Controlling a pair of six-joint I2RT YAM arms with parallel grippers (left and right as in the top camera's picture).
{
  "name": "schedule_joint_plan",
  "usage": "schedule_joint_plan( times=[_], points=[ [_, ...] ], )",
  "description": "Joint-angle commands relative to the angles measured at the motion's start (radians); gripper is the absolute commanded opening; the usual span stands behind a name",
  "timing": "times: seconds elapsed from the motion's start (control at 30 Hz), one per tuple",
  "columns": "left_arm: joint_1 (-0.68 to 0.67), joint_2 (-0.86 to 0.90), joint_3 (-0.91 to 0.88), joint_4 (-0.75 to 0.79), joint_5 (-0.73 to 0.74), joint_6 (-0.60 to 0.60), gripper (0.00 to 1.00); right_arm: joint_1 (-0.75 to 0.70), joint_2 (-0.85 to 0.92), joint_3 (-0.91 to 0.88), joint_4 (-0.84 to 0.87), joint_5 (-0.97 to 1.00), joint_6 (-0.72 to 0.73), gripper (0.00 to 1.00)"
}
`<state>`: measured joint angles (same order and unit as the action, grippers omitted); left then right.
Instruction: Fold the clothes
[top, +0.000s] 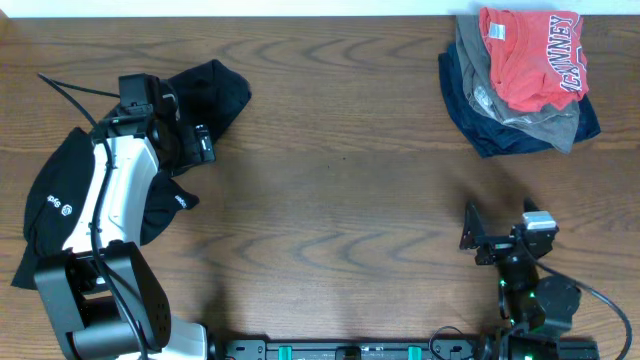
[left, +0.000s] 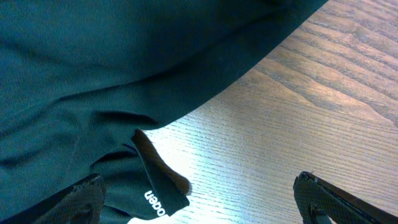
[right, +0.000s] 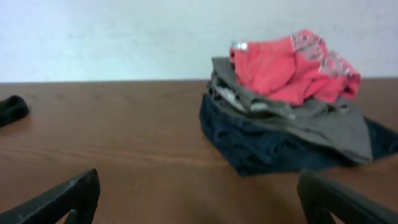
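Note:
The black top (top: 215, 90) lies crumpled at the table's left, partly under my left arm, with a small white logo (top: 57, 207) on its lower part. My left gripper (top: 200, 145) is open just above its edge. In the left wrist view the dark cloth (left: 112, 68) fills the upper left, and a tab with white letters (left: 157, 203) lies between the open fingers (left: 199, 205). The orange-red T-shirt (top: 530, 55) tops a pile at the far right, also seen in the right wrist view (right: 283, 65). My right gripper (top: 500, 220) (right: 199, 199) is open and empty, well short of the pile.
Under the T-shirt lie a grey garment (top: 540, 125) (right: 323, 124) and a navy one (top: 480, 125) (right: 261, 146). Bare wood table (top: 350, 170) spans the middle. The white wall (right: 124, 37) runs along the table's far edge.

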<state>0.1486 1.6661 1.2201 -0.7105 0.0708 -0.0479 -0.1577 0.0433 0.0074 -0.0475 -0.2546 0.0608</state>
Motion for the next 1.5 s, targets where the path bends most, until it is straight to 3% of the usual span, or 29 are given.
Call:
schedule_joint_plan(
  times=[0.0, 0.6, 0.87, 1.17, 1.27, 1.47],
  points=[
    [0.003, -0.020, 0.008, -0.003, -0.012, 0.010, 0.98, 0.014, -0.034, -0.002, 0.003, -0.008, 0.013, 0.99],
    [0.003, -0.023, 0.008, -0.005, -0.012, 0.010, 0.98, 0.014, -0.024, -0.002, -0.003, -0.008, 0.013, 0.99],
    [0.003, -0.121, 0.008, -0.016, -0.012, 0.010, 0.98, 0.014, -0.024, -0.002, -0.003, -0.007, 0.013, 0.99],
    [-0.002, -0.414, -0.048, 0.004, 0.031, 0.046, 0.98, 0.014, -0.024, -0.002, -0.003, -0.008, 0.013, 0.99],
    [-0.002, -0.571, -0.115, 0.063, 0.079, 0.122, 0.98, 0.014, -0.024, -0.002, -0.003, -0.008, 0.013, 0.99],
    [-0.002, -0.910, -0.330, 0.203, 0.079, 0.122, 0.98, 0.014, -0.024, -0.002, -0.003, -0.008, 0.013, 0.99]
  ],
)
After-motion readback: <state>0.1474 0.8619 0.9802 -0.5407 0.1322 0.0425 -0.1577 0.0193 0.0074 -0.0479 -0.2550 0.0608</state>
